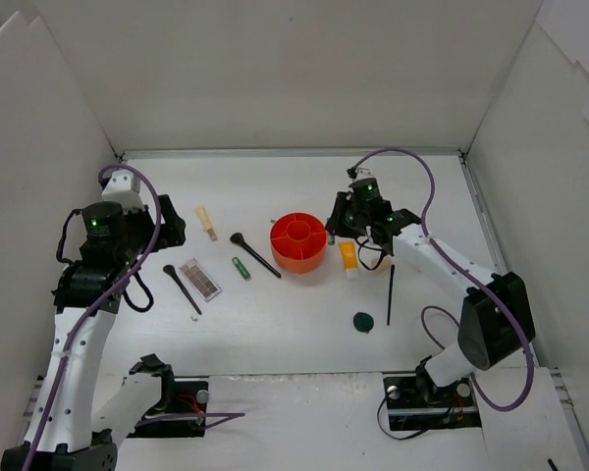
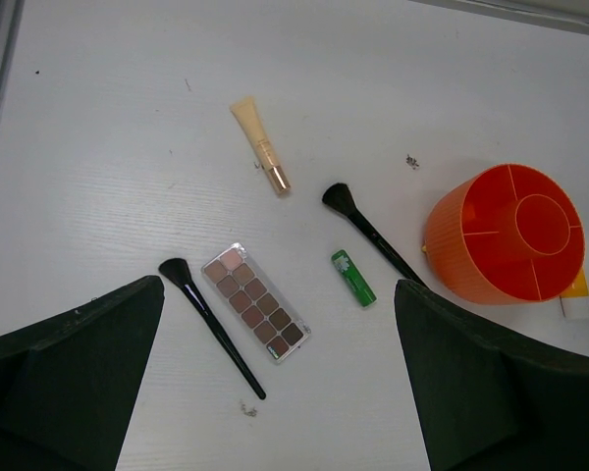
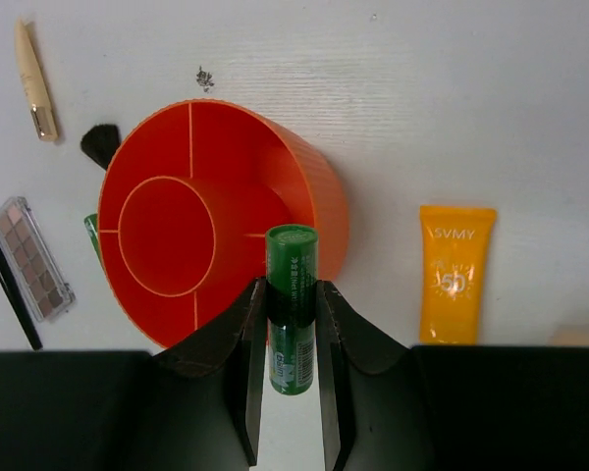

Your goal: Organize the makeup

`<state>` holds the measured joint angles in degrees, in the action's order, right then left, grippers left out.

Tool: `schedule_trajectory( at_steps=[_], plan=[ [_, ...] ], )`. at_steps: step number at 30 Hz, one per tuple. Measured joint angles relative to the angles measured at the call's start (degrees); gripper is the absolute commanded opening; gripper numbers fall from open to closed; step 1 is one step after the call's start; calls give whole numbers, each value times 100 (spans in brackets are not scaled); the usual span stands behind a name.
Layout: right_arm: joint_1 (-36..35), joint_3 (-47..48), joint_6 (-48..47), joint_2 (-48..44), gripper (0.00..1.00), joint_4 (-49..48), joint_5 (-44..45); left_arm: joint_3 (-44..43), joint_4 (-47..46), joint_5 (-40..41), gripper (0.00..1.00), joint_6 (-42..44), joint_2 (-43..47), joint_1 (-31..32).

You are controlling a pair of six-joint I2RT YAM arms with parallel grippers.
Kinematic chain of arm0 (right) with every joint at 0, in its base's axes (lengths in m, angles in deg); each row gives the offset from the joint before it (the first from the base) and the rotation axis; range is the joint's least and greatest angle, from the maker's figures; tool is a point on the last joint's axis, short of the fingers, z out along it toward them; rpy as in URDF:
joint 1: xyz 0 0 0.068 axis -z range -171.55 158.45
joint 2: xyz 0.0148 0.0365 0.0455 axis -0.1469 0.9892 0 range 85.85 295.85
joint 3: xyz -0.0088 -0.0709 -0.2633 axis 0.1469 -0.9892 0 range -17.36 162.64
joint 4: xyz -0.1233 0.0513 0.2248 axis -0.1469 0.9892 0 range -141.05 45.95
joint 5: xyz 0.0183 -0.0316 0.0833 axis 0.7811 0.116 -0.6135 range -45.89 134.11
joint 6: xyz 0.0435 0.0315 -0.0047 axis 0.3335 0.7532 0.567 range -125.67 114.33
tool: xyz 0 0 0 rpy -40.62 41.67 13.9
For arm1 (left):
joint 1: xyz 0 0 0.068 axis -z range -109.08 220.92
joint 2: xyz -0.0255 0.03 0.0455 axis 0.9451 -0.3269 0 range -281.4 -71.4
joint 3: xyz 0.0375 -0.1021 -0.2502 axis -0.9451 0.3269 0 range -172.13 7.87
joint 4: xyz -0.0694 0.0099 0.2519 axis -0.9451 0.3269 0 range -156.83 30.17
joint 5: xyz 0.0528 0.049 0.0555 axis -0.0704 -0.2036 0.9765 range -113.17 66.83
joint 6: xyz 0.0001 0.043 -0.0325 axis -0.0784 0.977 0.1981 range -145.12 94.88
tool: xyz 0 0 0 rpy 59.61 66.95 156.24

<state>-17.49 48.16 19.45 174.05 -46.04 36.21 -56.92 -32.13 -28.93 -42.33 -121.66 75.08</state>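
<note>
My right gripper [image 3: 292, 294] is shut on a small green tube [image 3: 292, 304] and holds it by the right rim of the red-orange compartmented holder [image 3: 319, 196], which looks empty. An orange tube [image 3: 455, 275] lies right of the holder. My left gripper [image 2: 280, 383] is open and empty above the brown-pink palette [image 2: 255, 302], a black brush [image 2: 211, 324] and a second green tube [image 2: 353, 278]. A beige stick [image 2: 261, 145] and another black brush [image 2: 371, 232] lie beyond them. A dark green compact [image 1: 364, 321] and a thin black brush [image 1: 390, 292] lie under the right arm.
White walls close in the table [image 1: 275, 334] on the left, back and right. The holder [image 1: 297, 241] stands mid-table between the two arms. The arm bases and cables sit at the near edge.
</note>
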Motion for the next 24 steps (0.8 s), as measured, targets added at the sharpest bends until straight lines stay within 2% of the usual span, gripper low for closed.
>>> schedule_trajectory(
  at_steps=[7, 13, 24],
  plan=[
    [-721, -656, 1388, -728, 0, -317, 1119, 0, -28, -46, 100, -20, -17, 0],
    [-988, -815, 2295, -811, 0, -481, 1836, 15, -33, -48, 100, -22, -26, 0],
    [-1167, -846, 3156, -599, 0, -485, 2312, 63, -35, -87, 99, -39, -37, 0]
  ],
)
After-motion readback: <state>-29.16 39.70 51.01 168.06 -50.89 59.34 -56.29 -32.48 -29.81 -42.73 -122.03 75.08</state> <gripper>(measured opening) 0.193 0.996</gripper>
